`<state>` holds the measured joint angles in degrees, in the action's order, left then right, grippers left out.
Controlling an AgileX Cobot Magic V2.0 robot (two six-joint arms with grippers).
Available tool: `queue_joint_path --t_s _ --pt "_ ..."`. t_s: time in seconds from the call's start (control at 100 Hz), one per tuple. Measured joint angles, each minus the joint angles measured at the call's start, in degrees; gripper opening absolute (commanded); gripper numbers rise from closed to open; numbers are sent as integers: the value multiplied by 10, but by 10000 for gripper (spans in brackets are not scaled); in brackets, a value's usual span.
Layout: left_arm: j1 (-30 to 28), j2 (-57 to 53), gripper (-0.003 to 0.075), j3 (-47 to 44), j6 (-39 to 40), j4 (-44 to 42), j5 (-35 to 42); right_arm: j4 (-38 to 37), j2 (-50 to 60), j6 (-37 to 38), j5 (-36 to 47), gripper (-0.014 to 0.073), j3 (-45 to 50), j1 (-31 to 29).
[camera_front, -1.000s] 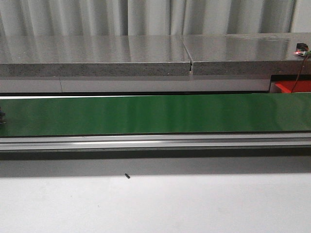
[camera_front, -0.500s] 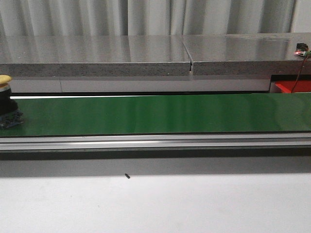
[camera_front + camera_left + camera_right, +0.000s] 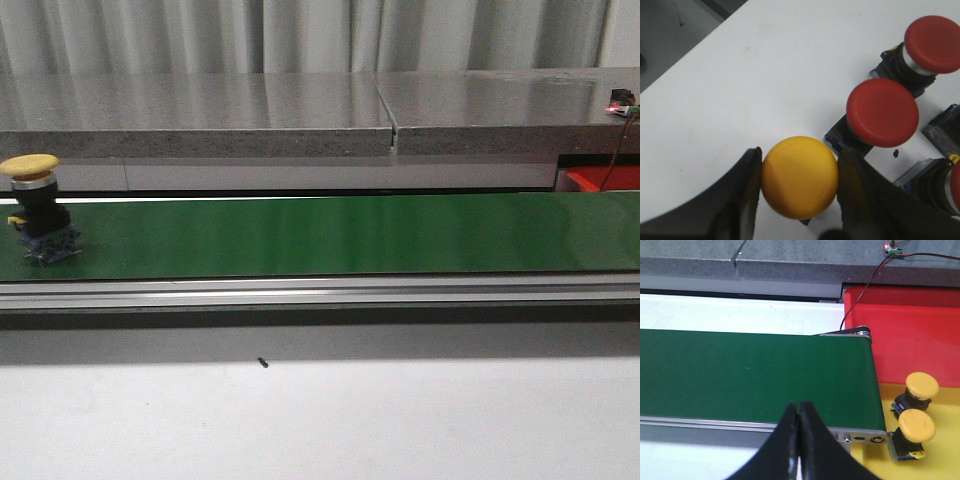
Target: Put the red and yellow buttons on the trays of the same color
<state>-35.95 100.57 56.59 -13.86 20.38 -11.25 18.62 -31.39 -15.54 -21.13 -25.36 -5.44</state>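
- Pale pleated curtains hang behind a grey stone-look ledge (image 3: 300, 115); in front of it a long green conveyor belt (image 3: 340, 235) runs across a white table (image 3: 400, 420).
- A yellow mushroom-head push button on a black base (image 3: 36, 205) stands upright at the far left end of the belt in the front view, with nothing touching it.
- In the left wrist view, the left gripper (image 3: 799, 172) has its black fingers (image 3: 747, 182) pressed against either side of a second yellow-capped button (image 3: 799, 177), which sits on the white table just beside two red mushroom-head buttons (image 3: 882, 112), (image 3: 935, 37); more bases show at the edge of that view.
- The right gripper (image 3: 799, 412) hovers over the near edge of the belt's right end, its dark fingers (image 3: 790, 440) pressed together with nothing between them.
- Beyond that end lie a red tray (image 3: 910, 335), bare as far as this view shows, and a yellow tray (image 3: 940, 460) already holding two yellow buttons (image 3: 921, 386), (image 3: 916, 426).
- Judged step: feeding and sorting run side by side. The left arm looks set to lift its yellow button onto the belt, while the right waits for the one on the belt.
- Next, the right fingers would need to part before that button arrives, close on its cap or neck, and set it in the yellow tray clear of the two already there.
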Motion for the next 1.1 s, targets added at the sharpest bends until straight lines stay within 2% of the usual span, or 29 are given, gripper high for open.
queue_joint_path --t_s 0.21,0.56,0.78,1.1 --pt "-2 -18 131 0 0 -4 -27 0 0 0 0 -66 0 0" --pt "-8 -148 131 0 0 -20 -115 0 0 0 0 -66 0 0" --pt "50 -208 131 0 0 -31 -136 0 0 0 0 -66 0 0" --pt "165 -203 131 0 0 -35 -149 0 0 0 0 -66 0 0"
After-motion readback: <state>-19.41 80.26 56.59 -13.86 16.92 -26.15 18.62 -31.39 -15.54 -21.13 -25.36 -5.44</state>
